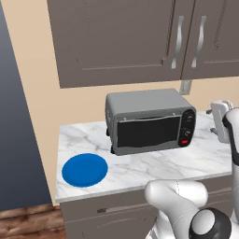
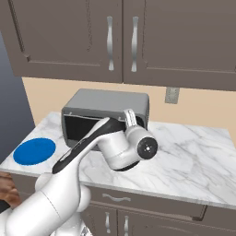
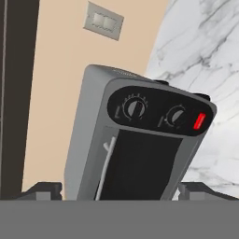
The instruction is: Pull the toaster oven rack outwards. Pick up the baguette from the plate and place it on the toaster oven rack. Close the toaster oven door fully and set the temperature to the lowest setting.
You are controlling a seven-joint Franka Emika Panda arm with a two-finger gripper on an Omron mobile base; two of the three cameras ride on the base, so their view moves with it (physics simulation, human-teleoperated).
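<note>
The grey toaster oven [image 1: 148, 120] stands at the back of the marble counter, and its toaster oven door [image 1: 147, 131] of dark glass is up and shut. Behind that glass the toaster oven rack is hidden. On the dark panel sit black knobs [image 3: 135, 108] and a red button [image 3: 200, 120]. Left of the oven lies the blue plate [image 1: 85, 169], its top bare; the baguette is out of view. My gripper [image 3: 120, 190] is open, with nothing between its fingertips [image 3: 42, 189], and hangs to the right of the oven, facing its front. The hand [image 1: 219, 116] is level with the control panel.
Brown wall cabinets with long handles [image 1: 177, 42] hang above the oven. A wall outlet [image 1: 186, 86] sits behind it. The counter's front edge [image 1: 140, 186] runs above drawers. My arm [image 2: 92, 138] crosses in front of the oven in the right base view. A dark tall surface [image 1: 16, 116] borders the counter's left end.
</note>
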